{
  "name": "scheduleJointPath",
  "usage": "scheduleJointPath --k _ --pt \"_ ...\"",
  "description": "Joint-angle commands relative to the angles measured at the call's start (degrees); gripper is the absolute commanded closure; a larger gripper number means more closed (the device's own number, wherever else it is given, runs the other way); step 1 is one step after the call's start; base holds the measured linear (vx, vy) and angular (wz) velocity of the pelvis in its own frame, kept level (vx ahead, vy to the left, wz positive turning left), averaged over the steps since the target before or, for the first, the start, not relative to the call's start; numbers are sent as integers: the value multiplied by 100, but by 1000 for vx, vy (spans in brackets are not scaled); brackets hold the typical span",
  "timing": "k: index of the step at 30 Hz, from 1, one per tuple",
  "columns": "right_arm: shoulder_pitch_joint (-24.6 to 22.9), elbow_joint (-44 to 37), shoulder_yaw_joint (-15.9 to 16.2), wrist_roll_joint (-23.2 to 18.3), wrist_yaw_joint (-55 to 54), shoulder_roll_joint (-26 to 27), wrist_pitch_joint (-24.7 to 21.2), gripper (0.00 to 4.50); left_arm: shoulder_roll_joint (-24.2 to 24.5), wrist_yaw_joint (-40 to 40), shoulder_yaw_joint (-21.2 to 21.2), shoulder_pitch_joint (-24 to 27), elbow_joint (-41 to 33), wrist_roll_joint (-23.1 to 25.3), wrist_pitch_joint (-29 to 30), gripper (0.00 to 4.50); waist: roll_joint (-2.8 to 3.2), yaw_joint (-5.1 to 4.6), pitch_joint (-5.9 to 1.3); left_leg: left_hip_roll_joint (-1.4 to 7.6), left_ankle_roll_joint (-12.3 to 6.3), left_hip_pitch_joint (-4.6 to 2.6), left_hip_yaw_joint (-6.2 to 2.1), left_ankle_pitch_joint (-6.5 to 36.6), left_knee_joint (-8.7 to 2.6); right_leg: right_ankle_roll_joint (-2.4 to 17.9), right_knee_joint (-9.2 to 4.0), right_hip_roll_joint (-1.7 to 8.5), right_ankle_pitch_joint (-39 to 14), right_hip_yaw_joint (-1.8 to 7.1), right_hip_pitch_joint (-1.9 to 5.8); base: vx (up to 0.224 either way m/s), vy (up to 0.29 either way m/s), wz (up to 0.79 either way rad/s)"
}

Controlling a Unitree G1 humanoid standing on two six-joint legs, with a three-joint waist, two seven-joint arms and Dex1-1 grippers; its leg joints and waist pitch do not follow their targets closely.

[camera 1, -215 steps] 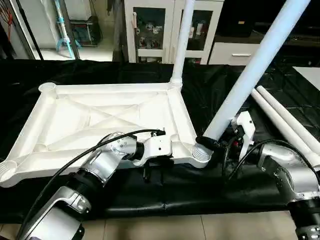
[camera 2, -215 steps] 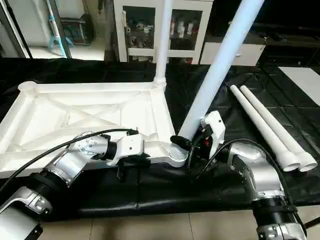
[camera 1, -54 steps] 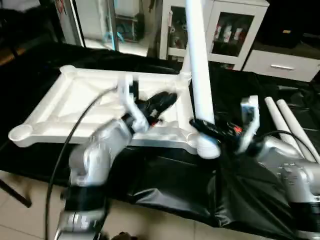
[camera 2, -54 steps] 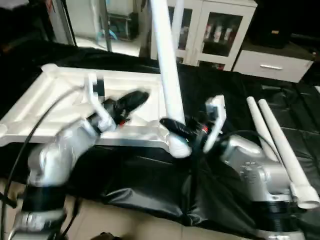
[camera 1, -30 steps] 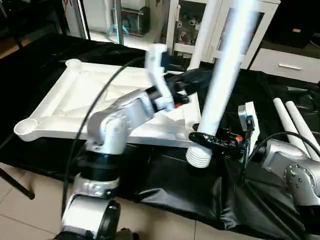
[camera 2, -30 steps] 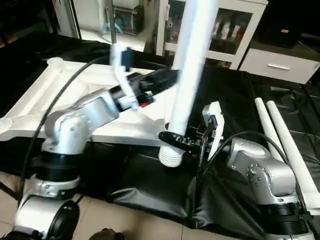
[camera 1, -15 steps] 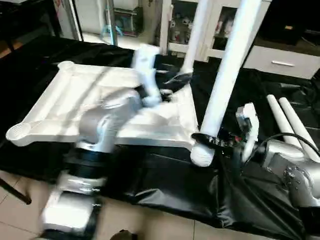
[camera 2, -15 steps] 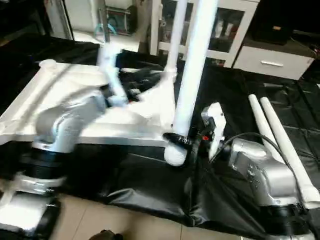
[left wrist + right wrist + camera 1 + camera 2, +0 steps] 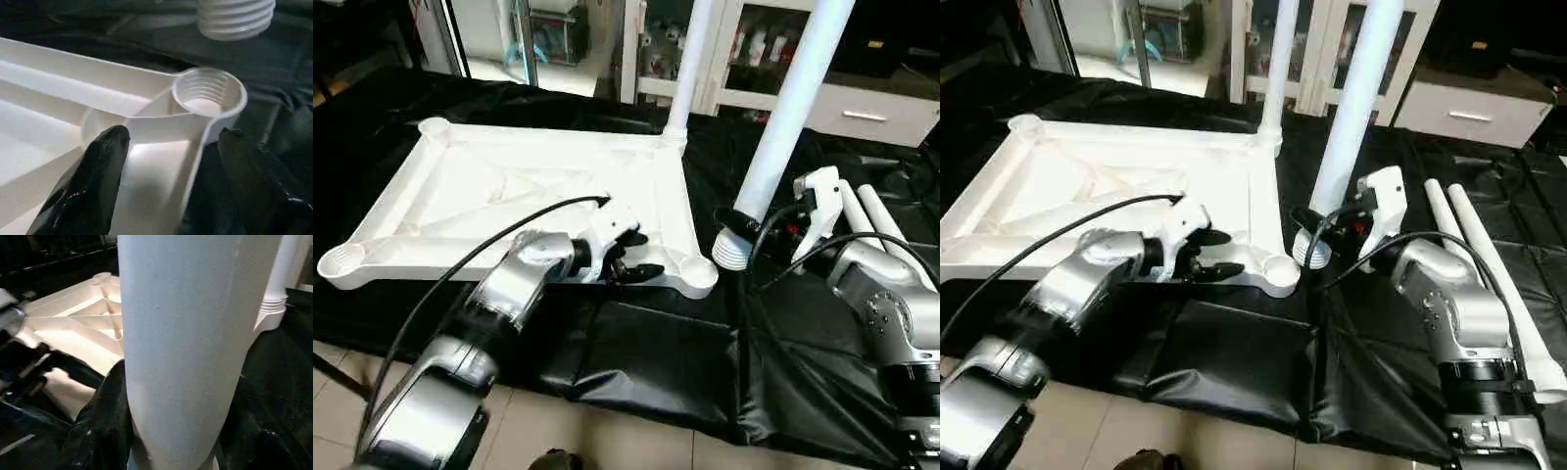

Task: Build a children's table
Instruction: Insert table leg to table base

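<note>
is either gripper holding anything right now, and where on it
The right gripper holds a white leg low on its shaft, just above the threaded end. The left gripper straddles the tabletop's edge by the empty corner socket, fingers open, gripping nothing.

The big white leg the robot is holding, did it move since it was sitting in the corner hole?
Yes. The leg in the right claw has come out of the tabletop's near corner socket and now hangs beside it, over the black cloth.

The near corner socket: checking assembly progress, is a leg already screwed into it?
No, the near corner socket is empty, and the leg hangs beside it.
</note>
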State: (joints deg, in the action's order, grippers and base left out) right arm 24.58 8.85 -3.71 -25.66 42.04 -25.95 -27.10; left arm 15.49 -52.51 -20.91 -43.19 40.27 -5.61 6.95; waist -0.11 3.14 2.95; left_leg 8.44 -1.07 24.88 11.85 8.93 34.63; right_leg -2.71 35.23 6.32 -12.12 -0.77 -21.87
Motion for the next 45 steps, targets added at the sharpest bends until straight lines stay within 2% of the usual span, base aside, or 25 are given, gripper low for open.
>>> scheduleJointPath --k 1,2,3,4,6,7,9,10,14,19,21,26,27,28,30,32,35,40,44,45 --pt "31 -233 56 -17 132 -124 -78 265 -21 -177 -134 -214 536 206 -263 118 -1 -18 -447 426 -53 -358 -180 1150 -433 1606 -311 224 171 59 137 0 0 0" --pt "23 -255 62 -26 143 -131 -91 265 -18 -183 -151 -239 606 236 -293 118 -14 -28 -452 419 -27 -364 -176 1184 -430 1587 -315 220 153 63 136 0 0 0" --pt "-11 -336 96 -71 195 -164 -132 265 -7 -244 -233 -365 980 388 -503 118 18 -33 -456 425 -6 -367 -188 1207 -440 1571 -309 221 203 60 129 0 0 0" --pt "-19 -353 105 -79 209 -169 -140 265 -2 -256 -254 -382 1035 420 -536 118 10 -40 -456 424 -9 -370 -184 1224 -443 1576 -314 218 226 60 125 0 0 0" --pt "-61 -423 142 -91 247 -183 -167 265 6 -352 -286 -463 1296 497 -645 118 2 -42 -459 441 -15 -367 -186 1276 -446 1655 -304 244 273 55 136 0 0 0" --pt "-78 -447 154 -90 258 -186 -175 265 11 -416 -292 -491 1382 510 -653 118 31 -46 -453 428 -13 -367 -182 1289 -442 1672 -312 240 264 56 121 0 0 0" --pt "-95 -469 152 -87 275 -174 -191 265 19 -535 -315 -561 1581 595 -745 118 14 -50 -449 430 5 -372 -173 1400 -447 1723 -323 245 182 61 116 0 0 0" --pt "-100 -478 148 -82 283 -165 -198 265 17 -547 -315 -589 1662 641 -802 145 15 -51 -447 432 7 -368 -178 1426 -451 1729 -326 252 154 62 121 0 0 0" --pt "-108 -510 161 -104 353 -156 -238 265 -79 -559 -205 -787 2084 694 -998 160 10 -54 -445 437 66 -374 -178 1592 -463 1733 -336 257 -3 59 120 0 0 0" --pt "-111 -530 215 -122 411 -179 -258 265 -201 -890 -147 -1000 2472 706 -1040 204 29 -45 -430 445 206 -395 -174 1803 -483 1720 -366 272 -275 66 91 0 0 0" --pt "-113 -529 214 -127 421 -188 -256 265 -227 -963 -140 -1039 2515 699 -1010 216 17 -46 -431 450 226 -397 -169 1812 -489 1726 -361 267 -221 63 89 0 0 0" --pt "-114 -516 216 -111 487 -209 -249 265 -296 -1138 -179 -1197 2772 845 -1075 250 10 -27 -434 454 139 -390 -155 1726 -481 1763 -358 282 -100 64 97 0 0 0" --pt "-112 -516 215 -104 500 -209 -251 265 -305 -1149 -184 -1222 2818 876 -1094 274 9 -28 -436 454 128 -393 -153 1709 -480 1763 -357 280 -88 63 95 0 0 0" --pt "-107 -513 214 -97 509 -207 -252 265 -309 -1177 -215 -1246 2865 928 -1117 280 12 -22 -428 457 110 -395 -150 1718 -482 1766 -365 284 -105 64 94 0 0 0" --pt "-101 -509 214 -91 514 -203 -251 265 -316 -1181 -238 -1274 2927 1000 -1159 286 20 -21 -425 460 119 -395 -151 1754 -486 1762 -372 286 -159 65 93 0 0 0" --pt "-90 -506 223 -72 536 -193 -241 265 -330 -1218 -280 -1331 3045 1152 -1217 311 29 -17 -426 465 155 -406 -154 1816 -490 1752 -376 288 -229 65 88 0 0 0" --pt "-88 -511 235 -62 551 -190 -235 265 -331 -1243 -311 -1350 3081 1211 -1217 333 17 -18 -425 469 184 -405 -152 1828 -495 1744 -376 286 -215 65 90 0 0 0" --pt "-83 -534 254 -73 566 -149 -239 265 -360 -1273 -251 -1380 3176 1297 -1239 372 17 -1 -438 464 42 -404 -128 1551 -470 1841 -349 284 191 61 103 0 0 0" --pt "-84 -549 280 -81 583 -123 -245 265 -358 -1318 -289 -1331 3239 1455 -1316 405 45 13 -433 472 22 -408 -135 1607 -477 1846 -357 289 106 59 105 0 0 0" --pt "-88 -556 286 -85 585 -115 -248 265 -355 -1329 -298 -1313 3243 1480 -1329 408 37 7 -428 474 31 -408 -134 1639 -485 1839 -366 282 72 60 100 0 0 0"
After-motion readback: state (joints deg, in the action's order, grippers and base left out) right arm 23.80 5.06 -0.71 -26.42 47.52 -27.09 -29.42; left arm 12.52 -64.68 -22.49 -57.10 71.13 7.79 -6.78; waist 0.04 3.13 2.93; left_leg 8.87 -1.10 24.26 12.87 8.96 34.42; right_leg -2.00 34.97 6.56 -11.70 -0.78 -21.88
